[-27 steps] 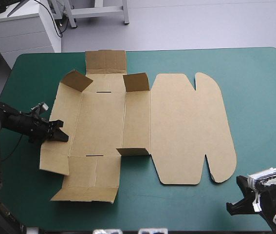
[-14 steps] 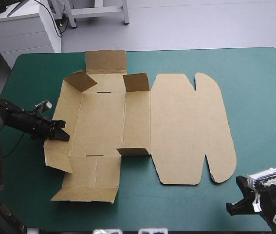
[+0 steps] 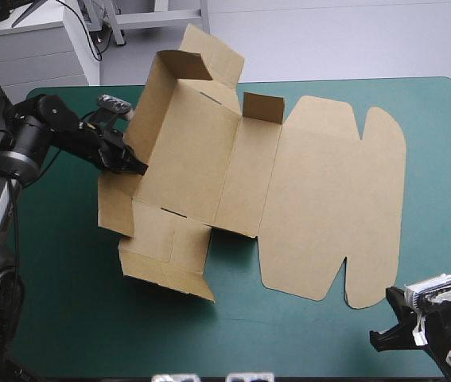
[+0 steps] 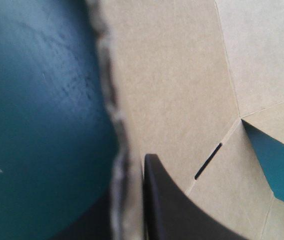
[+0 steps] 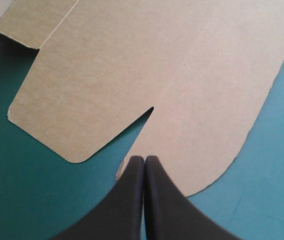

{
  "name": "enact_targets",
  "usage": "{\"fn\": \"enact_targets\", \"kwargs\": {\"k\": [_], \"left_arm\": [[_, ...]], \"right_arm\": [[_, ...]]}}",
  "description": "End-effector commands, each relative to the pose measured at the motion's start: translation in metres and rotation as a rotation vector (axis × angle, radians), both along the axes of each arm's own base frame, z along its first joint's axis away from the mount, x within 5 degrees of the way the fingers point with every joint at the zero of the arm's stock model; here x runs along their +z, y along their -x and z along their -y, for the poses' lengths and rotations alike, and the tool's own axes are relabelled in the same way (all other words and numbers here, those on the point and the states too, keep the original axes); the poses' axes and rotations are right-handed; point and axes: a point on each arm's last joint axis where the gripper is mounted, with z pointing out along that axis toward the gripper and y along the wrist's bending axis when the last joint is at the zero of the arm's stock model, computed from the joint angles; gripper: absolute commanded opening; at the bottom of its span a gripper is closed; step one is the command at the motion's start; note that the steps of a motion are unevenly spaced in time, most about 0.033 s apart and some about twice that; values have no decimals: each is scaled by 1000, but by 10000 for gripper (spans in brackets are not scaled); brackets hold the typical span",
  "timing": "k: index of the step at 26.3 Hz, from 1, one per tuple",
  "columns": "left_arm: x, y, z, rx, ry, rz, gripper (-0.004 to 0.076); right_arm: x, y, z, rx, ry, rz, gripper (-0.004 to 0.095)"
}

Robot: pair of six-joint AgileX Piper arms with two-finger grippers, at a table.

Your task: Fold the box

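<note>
Black left fingers (image 4: 157, 205) pinch the raw edge of the brown box (image 4: 182, 75), one on its inner face and the other dim behind the board, all but closed on the sheet. A narrow slot cuts the board just beside the nearer finger. From above, they grip the left wall, and that side of the sheet stands tilted up off the teal-green table (image 3: 416, 119), creased flaps jutting at its far and near ends. The wide lid panel lies flat toward the table's right. At the near right corner the right fingers (image 5: 136, 195) meet in one pointed arch, gripping nothing. The lid's two rounded tabs, and the notch between them, lie just ahead.
</note>
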Motion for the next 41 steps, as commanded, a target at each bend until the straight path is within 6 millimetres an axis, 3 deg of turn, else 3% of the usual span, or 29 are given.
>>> {"fn": "enact_targets", "kwargs": {"k": [1,2,6,10,14,20,31,37,41], "left_arm": [[55,24,34,-103,-98,169,-7],[71,29,53,-148,-170,264,-7],[92,42,84,-232,-294,433,-7],[99,58,117,-348,-524,608,-8],[109,70,142,-407,-603,771,-8],[117,75,157,-443,-585,895,-8],[112,62,173,-490,-643,1013,-8],[95,53,183,-523,-671,1012,-8],[72,49,184,-565,-749,997,-8]], "right_arm": [[13,-3,-1,-1,-19,83,-19],[13,-3,-1,-1,-19,83,-19],[13,-3,-1,-1,-19,83,-19],[13,-3,-1,-1,-19,83,-19],[13,-3,-1,-1,-19,83,-19],[13,-3,-1,-1,-19,83,-19],[13,-3,-1,-1,-19,83,-19],[13,-3,-1,-1,-19,83,-19],[13,-3,-1,-1,-19,83,-19]]}}
